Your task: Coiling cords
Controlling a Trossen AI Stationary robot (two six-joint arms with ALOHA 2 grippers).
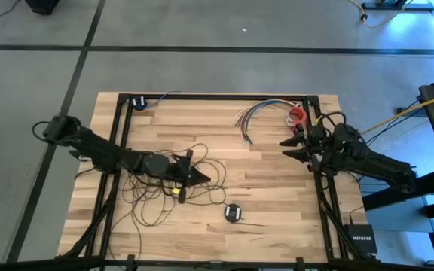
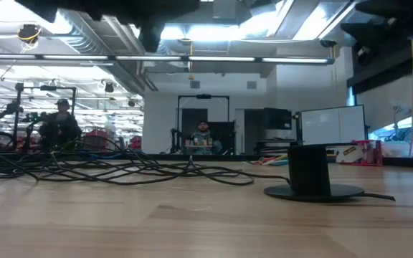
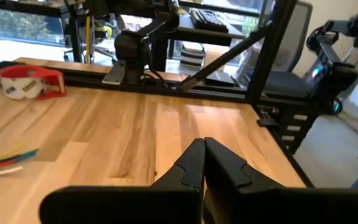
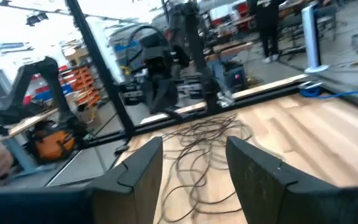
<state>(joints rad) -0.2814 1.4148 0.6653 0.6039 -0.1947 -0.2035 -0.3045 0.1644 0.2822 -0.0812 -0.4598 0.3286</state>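
Sprawling in loose loops across the table's [image 1: 277, 188] eight o'clock quarter, the cords [image 1: 145, 192], ending in a black puck [image 1: 233, 213] toward six o'clock. Poised over the tangle's inner edge, the left gripper [image 1: 202, 177], fingers pressed together, nothing visibly held. Waiting at three o'clock, the right gripper [image 1: 291, 147], fingers partly open, empty.

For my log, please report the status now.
Left gripper shut, over the cords, holding nothing visible. Right gripper open, waiting at table's right edge. Cords uncoiled, puck apart. Nothing blocking.

dark brown-black cords [image 1: 157, 197], black puck [image 1: 233, 213], light striped wood table [image 1: 277, 188], red tape [image 1: 297, 115].
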